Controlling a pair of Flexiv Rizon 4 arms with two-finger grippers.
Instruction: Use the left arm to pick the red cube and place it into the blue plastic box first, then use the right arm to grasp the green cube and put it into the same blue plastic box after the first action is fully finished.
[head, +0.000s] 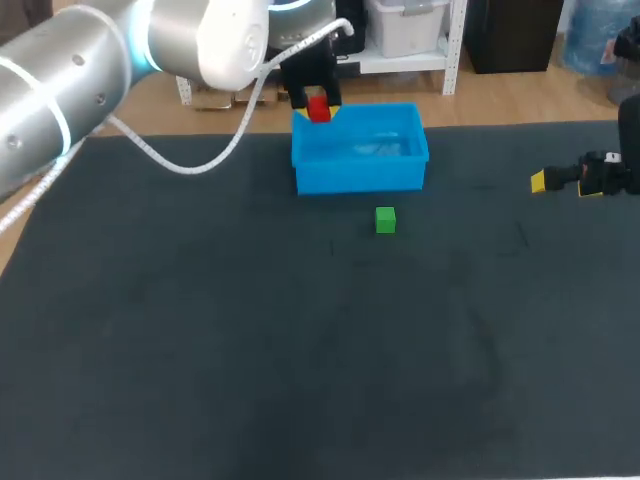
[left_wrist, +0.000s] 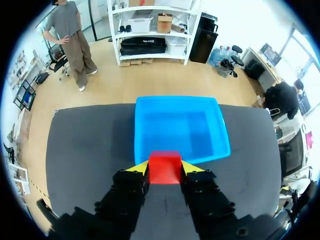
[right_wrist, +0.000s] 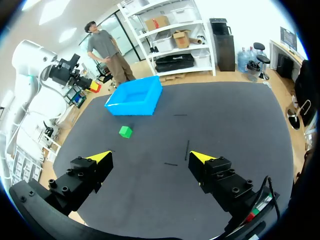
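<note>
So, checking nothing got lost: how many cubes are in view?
2. The red cube is in the left jaws at the blue box's edge; the green cube lies on the table near it.

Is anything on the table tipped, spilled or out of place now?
Nothing stands out: the box is upright, the green cube lies flat near it, and the red cube sits square between the left jaws.

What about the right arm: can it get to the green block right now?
Probably yes. The green block sits alone on the table, apart from the blue box. The right gripper is open, with nothing between them. The left gripper is over by the box.
</note>
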